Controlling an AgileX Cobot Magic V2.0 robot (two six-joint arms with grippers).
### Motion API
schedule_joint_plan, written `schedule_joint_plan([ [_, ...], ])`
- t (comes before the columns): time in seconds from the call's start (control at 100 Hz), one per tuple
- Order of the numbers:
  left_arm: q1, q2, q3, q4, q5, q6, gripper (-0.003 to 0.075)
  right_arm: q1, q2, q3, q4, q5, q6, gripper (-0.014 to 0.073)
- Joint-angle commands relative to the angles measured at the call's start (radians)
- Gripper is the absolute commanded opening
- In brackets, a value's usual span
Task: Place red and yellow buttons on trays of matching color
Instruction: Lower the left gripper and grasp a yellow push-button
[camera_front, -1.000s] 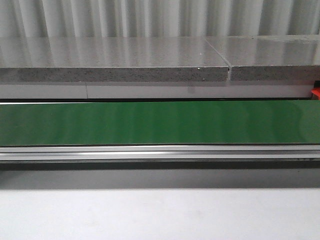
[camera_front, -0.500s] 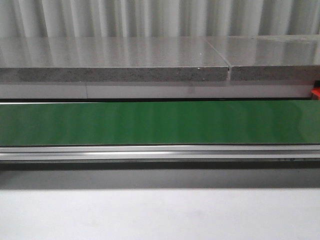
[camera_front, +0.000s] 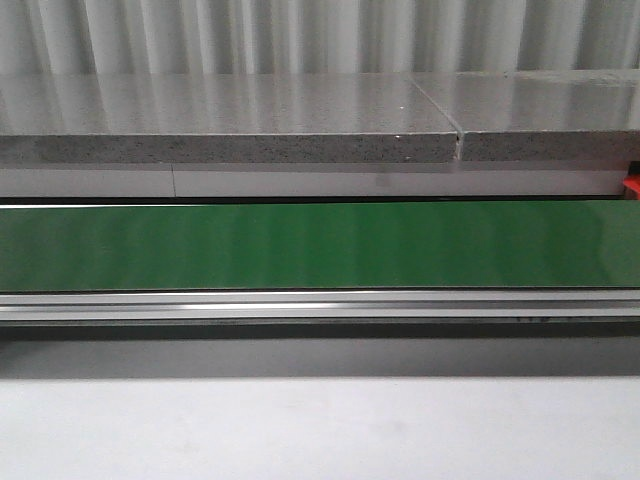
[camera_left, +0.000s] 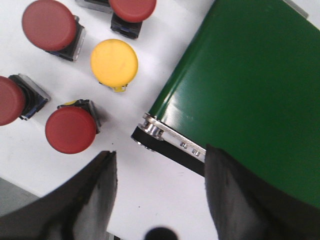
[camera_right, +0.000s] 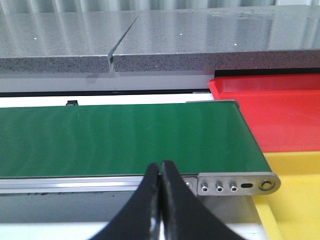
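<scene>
Nearest you on the left: the left gripper (camera_left: 157, 192) hangs over the white desk (camera_left: 150, 65) with its jaws apart and nothing between them, aimed down at the bare patch just beside the end of the green conveyor belt (camera_left: 250, 85). Your stock sits past it on the same desk: one red button (camera_left: 71, 129) closest to the jaws, another red button (camera_left: 9, 100) at the frame edge, the yellow button (camera_left: 114, 62) beyond, then two more red ones (camera_left: 49, 25) (camera_left: 132, 8). All stand cap-up and apart from each other, presumably so the jaws can drop round a single cap. None is on the belt or in a tray yet.

Right side: the right gripper (camera_right: 160, 200) has its jaws together, empty, held low and level, pointing across the belt's near rail. Just off the belt's end lie the yellow tray (camera_right: 295, 200), nearer, and the red tray (camera_right: 280, 115), farther — likely placed there so buttons arriving on the belt are a short reach from both.

Front view: belt bare, grey slab (camera_front: 230, 120) behind, neither arm visible
</scene>
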Motion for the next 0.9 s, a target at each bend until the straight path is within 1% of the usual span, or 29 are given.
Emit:
schedule_joint_plan([
  [0.0,0.012,0.013,-0.062,-0.026,-0.002,-0.012,0.0388,0.004,-0.008,-0.016,-0.005,-0.080,-0.004,-0.0067],
  [0.16,0.012,0.103,-0.126,-0.011,0.085,-0.012,0.0388,0.004,-0.008,-0.016,-0.005,-0.080,-0.004,-0.0067],
  [0.28,0.012,0.145,-0.161,0.004,0.098,-0.012,0.0395,0.004,-0.008,-0.016,-0.005,-0.080,-0.004,-0.0067],
  [0.33,0.012,0.151,-0.169,0.004,0.093,-0.012,0.0419,0.004,-0.008,-0.016,-0.005,-0.080,-0.004,-0.0067],
  [0.41,0.012,0.163,-0.185,0.017,0.086,-0.012,0.0491,0.004,-0.008,-0.016,-0.005,-0.080,-0.004,-0.0067],
  [0.48,0.012,0.177,-0.200,0.023,0.079,-0.012,0.0531,0.004,-0.008,-0.016,-0.005,-0.080,-0.004,-0.0067],
  [0.54,0.014,0.196,-0.217,0.023,0.088,-0.026,0.0534,0.004,-0.008,-0.016,-0.005,-0.080,-0.004,-0.0067],
  [0.62,0.019,0.219,-0.232,0.023,0.108,-0.086,0.0533,0.004,-0.008,-0.016,-0.005,-0.080,-0.004,-0.0067],
  [0.89,0.042,0.298,-0.235,0.023,0.143,-0.094,0.0533,0.004,-0.008,-0.016,-0.005,-0.080,-0.004,-0.0067],
])
